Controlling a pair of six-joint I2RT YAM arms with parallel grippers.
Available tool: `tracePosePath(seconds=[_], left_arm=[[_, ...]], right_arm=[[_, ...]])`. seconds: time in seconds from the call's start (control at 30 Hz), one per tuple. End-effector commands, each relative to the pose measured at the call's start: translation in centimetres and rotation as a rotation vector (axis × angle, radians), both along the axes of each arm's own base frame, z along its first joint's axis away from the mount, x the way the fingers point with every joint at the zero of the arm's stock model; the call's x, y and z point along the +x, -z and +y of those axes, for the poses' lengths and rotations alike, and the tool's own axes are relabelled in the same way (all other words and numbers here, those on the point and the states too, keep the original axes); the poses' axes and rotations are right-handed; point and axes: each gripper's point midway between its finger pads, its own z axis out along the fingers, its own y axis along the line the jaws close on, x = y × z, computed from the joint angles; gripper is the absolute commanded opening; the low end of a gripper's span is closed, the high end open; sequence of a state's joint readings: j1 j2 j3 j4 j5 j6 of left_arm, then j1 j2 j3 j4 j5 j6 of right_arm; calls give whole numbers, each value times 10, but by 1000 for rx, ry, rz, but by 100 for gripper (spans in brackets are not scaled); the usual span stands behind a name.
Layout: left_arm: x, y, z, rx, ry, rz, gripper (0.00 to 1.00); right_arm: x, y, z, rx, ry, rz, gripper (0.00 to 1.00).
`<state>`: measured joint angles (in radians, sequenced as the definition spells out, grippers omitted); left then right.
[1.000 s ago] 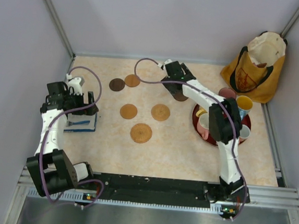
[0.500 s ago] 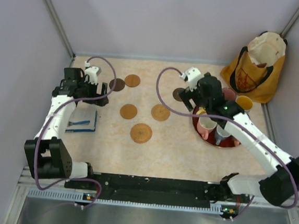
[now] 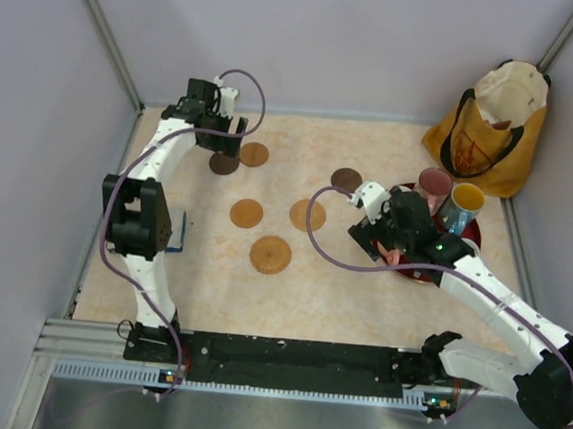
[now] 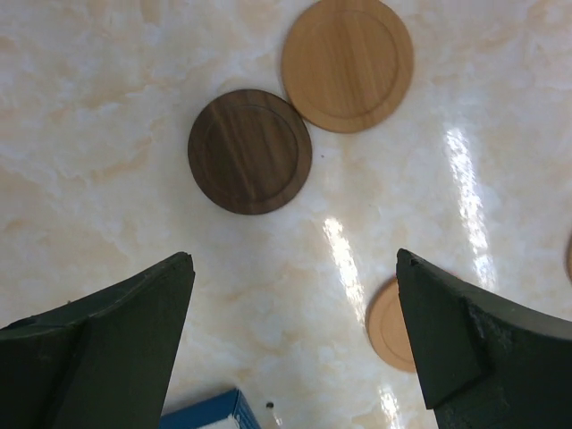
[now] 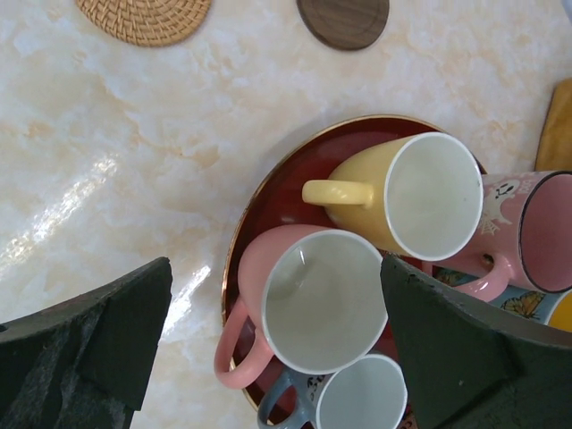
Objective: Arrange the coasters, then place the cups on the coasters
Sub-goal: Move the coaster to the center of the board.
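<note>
Several coasters lie on the table: a dark one [image 3: 224, 164] [image 4: 250, 150] beside a smooth tan one [image 3: 254, 153] [image 4: 347, 64], another tan one [image 3: 246, 213], two woven ones [image 3: 308, 214] [image 3: 270, 254] and a second dark one [image 3: 347, 179] [image 5: 343, 20]. The cups stand together on a red tray [image 3: 470, 236] [image 5: 259, 206]: a pink cup [image 5: 313, 299], a pale yellow cup [image 5: 420, 192], a second pink cup [image 5: 527, 232] and a blue-grey cup [image 5: 357, 398]. My left gripper [image 3: 216, 133] [image 4: 295, 349] hangs open near the far-left dark coaster. My right gripper [image 3: 390, 239] [image 5: 275, 313] is open above the pink cup, holding nothing.
A yellow-orange bag [image 3: 490, 127] stands in the far right corner behind the tray. A blue flat object [image 3: 177, 237] [image 4: 210, 411] lies near the left wall, partly behind the left arm. Walls close the table on three sides.
My left arm swung from the blue object at the left toward the far-left coasters. My right arm drew back from the far dark coaster to above the tray. Both stayed open.
</note>
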<state>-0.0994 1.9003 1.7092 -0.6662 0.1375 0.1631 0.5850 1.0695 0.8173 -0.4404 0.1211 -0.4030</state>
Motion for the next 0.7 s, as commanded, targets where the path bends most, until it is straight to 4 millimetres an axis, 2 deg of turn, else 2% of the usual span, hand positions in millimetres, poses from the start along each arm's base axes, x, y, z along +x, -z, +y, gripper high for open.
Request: tracePosePath(seconds=[0.0,0.13,0.37,0.5,0.67], left_arm=[[21,23,9,24,-115,68,98],[34,40,-4,-10,-85,91,97],[42,63,-32,-117,22,140,98],[48,78,-40,-128,41,162,98],[41,106,-51,-144,60,236,98]], right_arm=[[16,-10,4,26,1,-81,99],[19,-9,1,33,24,-79,99],[22,-9,-5,26,48,-82,99],[24,-7,-7,11,54,-85,99],[26,-4,-7,-1,56,-86,99]])
